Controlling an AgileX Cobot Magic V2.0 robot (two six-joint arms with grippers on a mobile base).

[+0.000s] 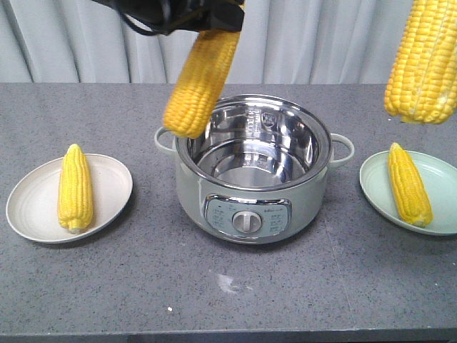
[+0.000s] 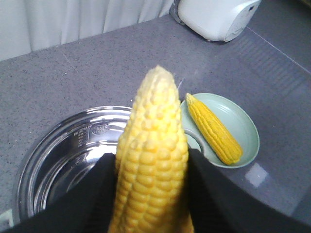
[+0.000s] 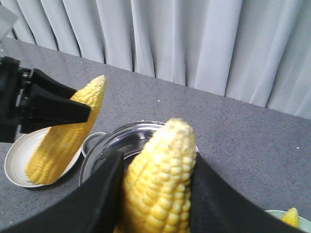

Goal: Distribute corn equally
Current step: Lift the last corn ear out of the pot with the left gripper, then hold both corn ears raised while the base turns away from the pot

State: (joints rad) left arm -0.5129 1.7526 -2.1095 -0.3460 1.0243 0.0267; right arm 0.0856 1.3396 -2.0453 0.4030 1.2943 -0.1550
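The white plate (image 1: 114,179) and green plate (image 1: 443,179) are holding one cob (image 1: 75,189) each, while the left gripper (image 2: 153,194) and right gripper (image 3: 155,194) are clamping the last two aloft.

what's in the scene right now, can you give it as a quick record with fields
left gripper: shut on left-held cob, in the air by the pot's left side
right gripper: shut on right-held cob, in the air on the green plate's side
cream plate: holds cream-plate cob
green plate: holds green-plate cob
pot: empty, between the plates
cobs total: four
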